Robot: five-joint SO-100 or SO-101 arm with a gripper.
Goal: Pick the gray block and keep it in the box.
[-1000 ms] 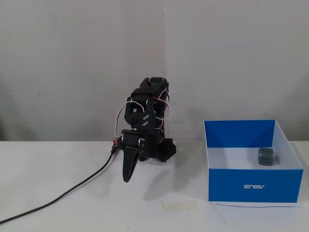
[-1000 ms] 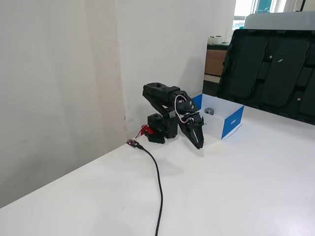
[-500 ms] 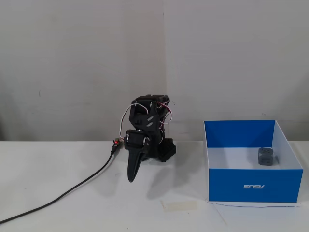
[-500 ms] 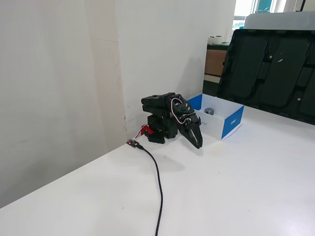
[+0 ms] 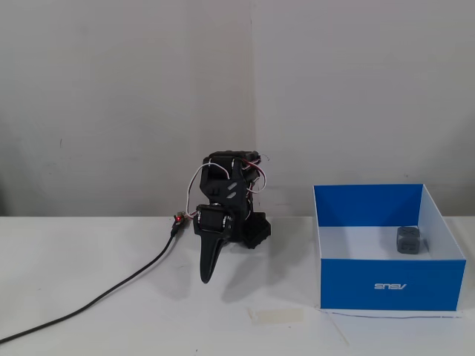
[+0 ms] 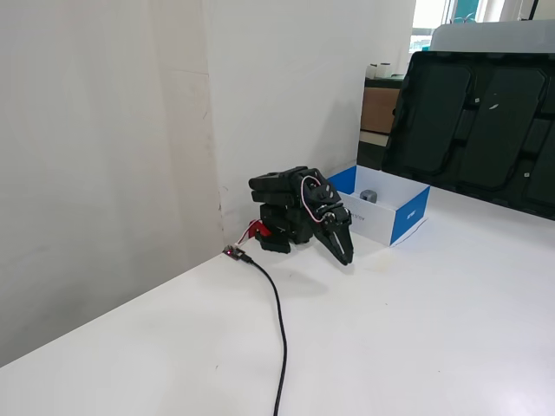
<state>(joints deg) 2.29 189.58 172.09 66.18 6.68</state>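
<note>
The block [image 5: 409,239] sits inside the box [image 5: 390,285], well right of the gripper [image 5: 205,278], whose jaws look closed and empty.

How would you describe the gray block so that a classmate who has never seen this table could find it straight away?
Start at the blue box standing on the white table to the right of the black arm in a fixed view. Look inside, at its white floor near the right wall: the gray block sits there. It is the only thing in the box, a small cube with rounded corners.
</note>
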